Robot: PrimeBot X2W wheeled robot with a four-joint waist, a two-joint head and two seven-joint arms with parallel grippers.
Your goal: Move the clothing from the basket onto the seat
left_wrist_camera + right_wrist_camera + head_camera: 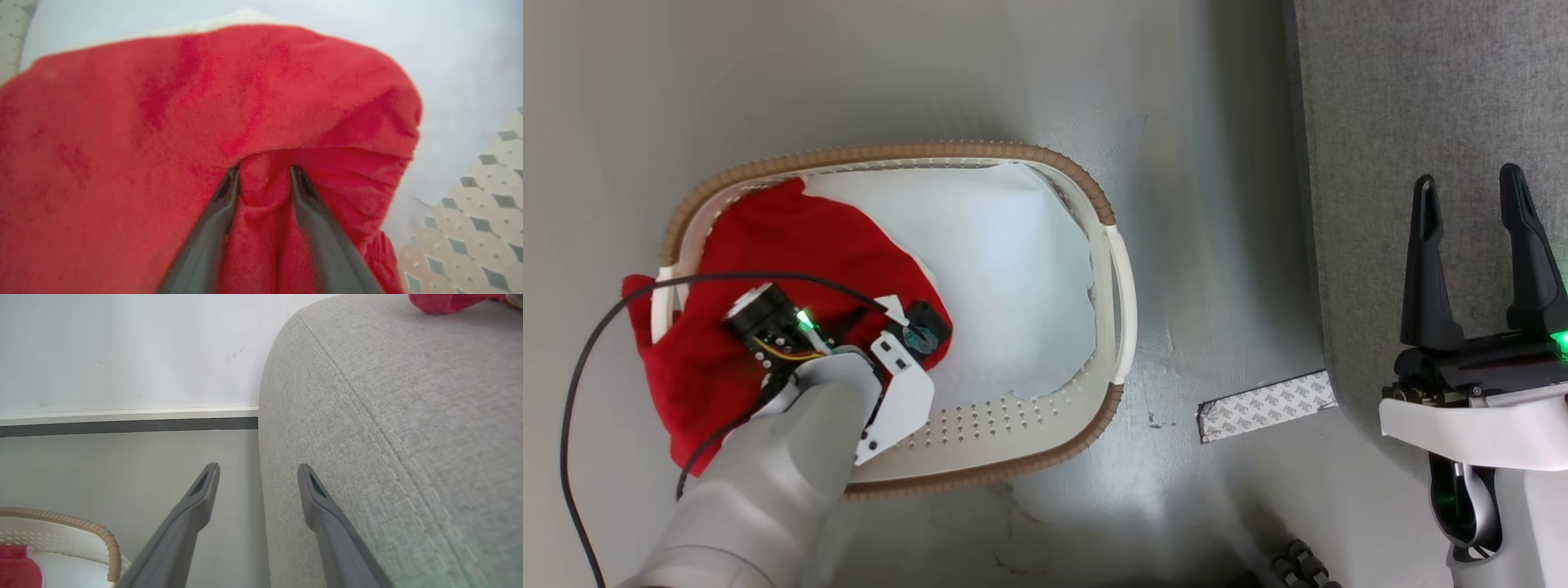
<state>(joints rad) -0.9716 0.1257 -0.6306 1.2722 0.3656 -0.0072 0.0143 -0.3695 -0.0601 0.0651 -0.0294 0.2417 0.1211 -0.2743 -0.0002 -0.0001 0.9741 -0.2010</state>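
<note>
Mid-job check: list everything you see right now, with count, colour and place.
red garment: 1, red, in the basket, hanging over its rim at the head view's left
second red garment: 1, red, on the sofa, partly in view
white cloth: 1, white, lining the basket bottom
basket: 1, cream with brown rim, on the floor left of the sofa
sofa: 1, grey, at right
tape patch: 1, white patterned, on the floor by the sofa
black cable: 1, black, looping by the left arm
left gripper: 1, dark fingers, pinching a fold of the red garment
right gripper: 1, dark fingers, open, empty, over the sofa edge
</note>
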